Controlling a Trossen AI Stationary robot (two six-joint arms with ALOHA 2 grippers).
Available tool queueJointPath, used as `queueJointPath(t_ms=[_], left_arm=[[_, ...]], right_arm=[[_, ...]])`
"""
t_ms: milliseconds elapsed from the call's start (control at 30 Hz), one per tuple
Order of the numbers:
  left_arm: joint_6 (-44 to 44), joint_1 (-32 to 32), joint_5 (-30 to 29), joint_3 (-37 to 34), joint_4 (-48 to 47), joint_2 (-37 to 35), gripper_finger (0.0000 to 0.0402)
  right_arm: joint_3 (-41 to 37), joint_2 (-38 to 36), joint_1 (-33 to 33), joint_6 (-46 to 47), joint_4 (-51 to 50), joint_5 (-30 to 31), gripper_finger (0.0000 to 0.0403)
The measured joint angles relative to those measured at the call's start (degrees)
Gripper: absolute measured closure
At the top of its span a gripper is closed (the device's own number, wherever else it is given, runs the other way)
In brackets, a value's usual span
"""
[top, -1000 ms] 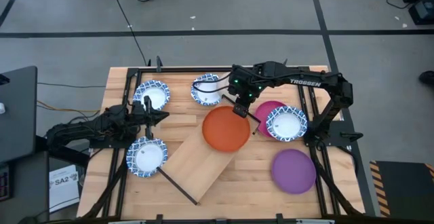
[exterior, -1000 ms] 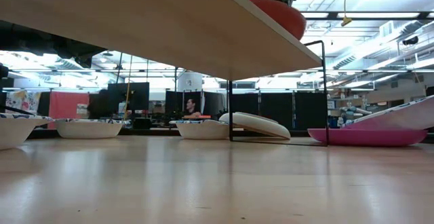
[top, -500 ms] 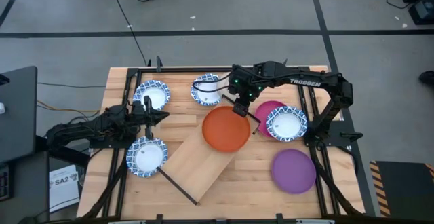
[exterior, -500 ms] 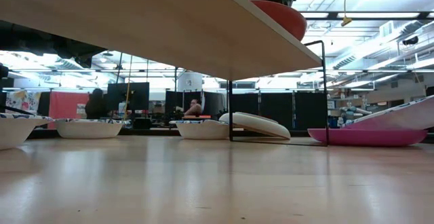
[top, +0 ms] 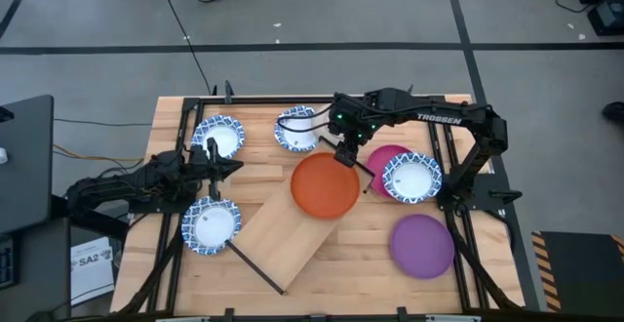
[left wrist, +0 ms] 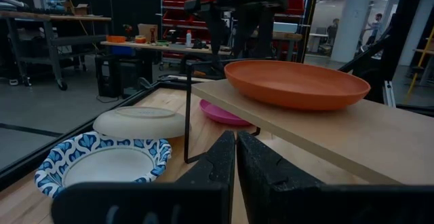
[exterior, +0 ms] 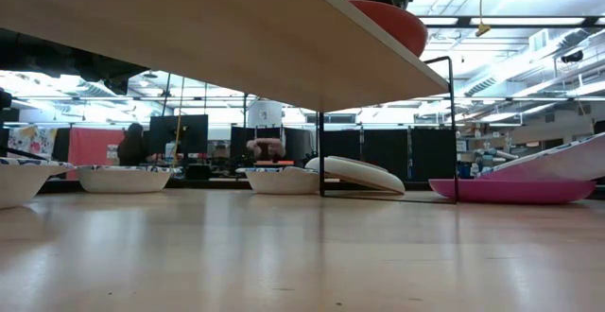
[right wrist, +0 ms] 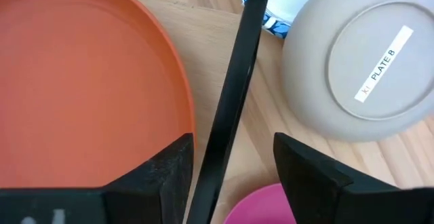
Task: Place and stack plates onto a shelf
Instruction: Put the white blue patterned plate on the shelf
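a robotics lab: workbenches (left wrist: 159,45), red parts bins (left wrist: 178,0), monitors (exterior: 177,134) behind the table

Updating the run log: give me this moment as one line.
right claw: open, over the rim of orange plate | orange plate: on shelf | left claw: shut, waiting at table's left

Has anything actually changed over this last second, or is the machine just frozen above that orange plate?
Almost nothing moved. The right claw above the orange plate now stands open, the plate lying free on the shelf, so it has apparently just let go. In the room behind, a person has bent forward. The left claw stayed shut, and the other plates stayed put.
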Motion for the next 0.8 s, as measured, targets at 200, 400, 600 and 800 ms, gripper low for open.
queueJointPath(t_ms=[200,400,600,800], left_arm=[[0.0,-0.01,0.01,0.0,0.0,-0.01,0.0379],[-0.01,0.0,0.0,0.0,0.0,0.01,0.0379],[-1.68,-0.01,0.01,-0.01,0.72,-0.01,0.0379],[-3.01,0.0,0.0,-0.01,3.43,-0.01,0.0379]], right_arm=[[-0.04,-2.72,0.07,-1.83,-1.13,0.96,0.0194],[-0.04,-9.27,1.94,-1.97,-1.2,7.01,0.0193],[-0.04,-16.17,6.68,-1.94,-1.17,13.32,0.0196],[-2.81,-21.88,12.44,0.52,0.65,20.26,0.0196]])
